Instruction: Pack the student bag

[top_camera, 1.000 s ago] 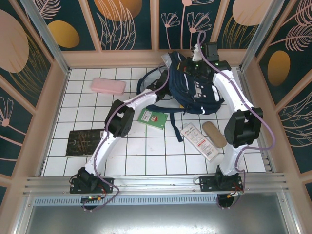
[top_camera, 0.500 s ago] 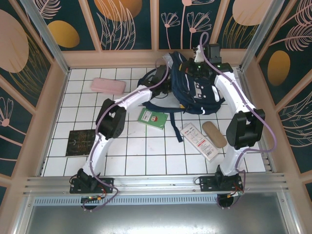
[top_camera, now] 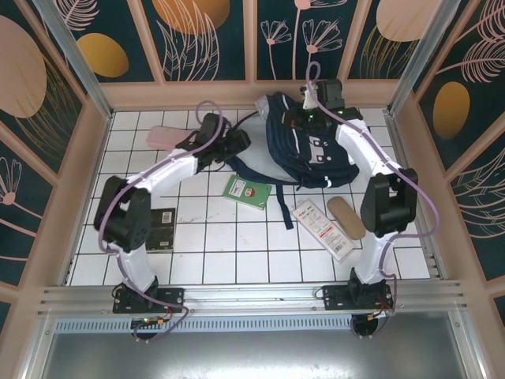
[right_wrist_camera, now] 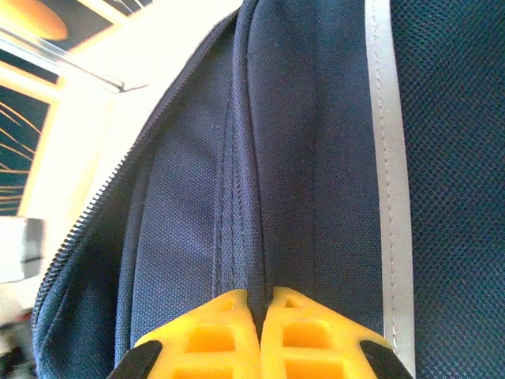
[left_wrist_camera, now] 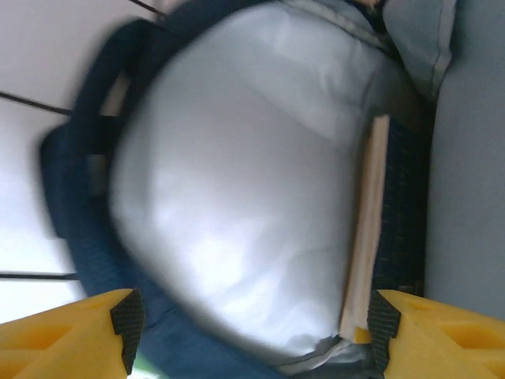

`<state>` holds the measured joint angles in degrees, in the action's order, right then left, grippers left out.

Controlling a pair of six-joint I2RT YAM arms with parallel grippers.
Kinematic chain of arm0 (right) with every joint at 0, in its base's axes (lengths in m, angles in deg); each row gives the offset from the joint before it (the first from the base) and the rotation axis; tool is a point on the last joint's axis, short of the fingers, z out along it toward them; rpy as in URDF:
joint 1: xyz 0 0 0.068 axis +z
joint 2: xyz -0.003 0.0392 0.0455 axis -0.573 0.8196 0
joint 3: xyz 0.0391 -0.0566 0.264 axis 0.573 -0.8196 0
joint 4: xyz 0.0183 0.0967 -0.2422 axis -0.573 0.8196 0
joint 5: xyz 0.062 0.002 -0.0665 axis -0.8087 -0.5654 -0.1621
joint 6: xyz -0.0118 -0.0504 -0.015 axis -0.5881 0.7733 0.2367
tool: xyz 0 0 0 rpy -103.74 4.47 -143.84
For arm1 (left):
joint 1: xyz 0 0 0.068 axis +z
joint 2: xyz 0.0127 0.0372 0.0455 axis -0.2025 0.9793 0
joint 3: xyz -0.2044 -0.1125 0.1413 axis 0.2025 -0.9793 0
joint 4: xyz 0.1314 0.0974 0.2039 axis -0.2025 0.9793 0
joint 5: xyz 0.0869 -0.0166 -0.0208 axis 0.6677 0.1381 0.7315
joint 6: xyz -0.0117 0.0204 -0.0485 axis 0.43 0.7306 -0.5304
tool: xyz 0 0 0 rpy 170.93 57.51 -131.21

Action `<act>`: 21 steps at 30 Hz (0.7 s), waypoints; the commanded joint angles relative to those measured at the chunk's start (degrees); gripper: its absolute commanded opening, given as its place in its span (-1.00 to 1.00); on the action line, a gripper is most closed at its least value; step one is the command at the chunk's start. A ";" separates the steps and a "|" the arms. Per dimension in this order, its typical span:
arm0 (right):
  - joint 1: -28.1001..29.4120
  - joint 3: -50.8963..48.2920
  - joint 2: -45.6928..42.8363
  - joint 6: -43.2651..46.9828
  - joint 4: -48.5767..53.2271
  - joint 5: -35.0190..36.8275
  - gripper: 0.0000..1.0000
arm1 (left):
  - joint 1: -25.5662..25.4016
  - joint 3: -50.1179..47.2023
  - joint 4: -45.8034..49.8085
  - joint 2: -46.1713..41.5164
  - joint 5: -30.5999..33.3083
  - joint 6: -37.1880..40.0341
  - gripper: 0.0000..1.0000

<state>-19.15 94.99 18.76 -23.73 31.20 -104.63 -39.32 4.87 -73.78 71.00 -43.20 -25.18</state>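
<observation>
Student bag (top_camera: 316, 154), navy fabric: nipped along a raised seam by right gripper (right_wrist_camera: 260, 304), yellow fingers pressed together with the fold caught between them. Zip teeth (right_wrist_camera: 87, 213) along the fabric edge left of that seam; pale stripe (right_wrist_camera: 387, 158) right of it.

Opposite, left gripper (left_wrist_camera: 252, 332): spread wide, yellow tips at the two lower corners of the left wrist view. Faces the bag's open mouth, with pale grey lining (left_wrist_camera: 237, 197) between the tips and a navy rim curving round it. Thin tan edge (left_wrist_camera: 364, 237) upright along the lining's right side; cannot tell what it belongs to.

From above: lies at the far side of white tiled table (top_camera: 237, 253), right of centre, close to the back wall. Right gripper at its far end, left gripper just beside its left flank.

Also on the table:
- green booklet (top_camera: 248, 192), just beside the bag's near edge
- white packet (top_camera: 319, 227) with red print, beside tan oval case (top_camera: 347, 217), both near the bag
- pink case (top_camera: 167, 136), far left, partly behind left arm (top_camera: 158, 178)
- dark book (top_camera: 163, 229), left side, partly hidden by that arm's elbow
</observation>
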 commanded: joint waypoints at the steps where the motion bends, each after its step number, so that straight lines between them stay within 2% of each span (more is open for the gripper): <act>1: 1.17 1.89 3.59 2.90 -2.35 5.08 -1.00 | 2.12 -5.61 1.40 -7.27 3.08 -1.35 0.55; 5: 2.75 3.01 6.77 2.68 -2.19 7.24 -0.89 | 5.50 -13.48 3.53 -13.52 4.46 -2.52 0.61; 10: 4.94 3.71 8.49 2.20 -2.50 8.83 -0.16 | 10.53 -22.69 7.91 -20.55 7.34 -4.81 0.66; 12: 6.03 3.73 8.33 2.11 -2.82 9.62 0.07 | 12.53 -26.26 9.95 -23.45 9.18 -5.70 0.69; 19: 10.59 3.65 7.68 0.50 -4.21 11.61 0.34 | 19.49 -34.32 20.34 -30.50 17.46 -9.35 0.87; 21: 11.97 3.34 7.21 -0.25 -4.95 11.64 0.56 | 20.70 -36.72 20.81 -31.55 19.06 -9.83 0.93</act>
<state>-9.22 96.80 27.22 -22.96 28.57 -94.27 -19.94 -29.40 -58.05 41.19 -28.95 -33.12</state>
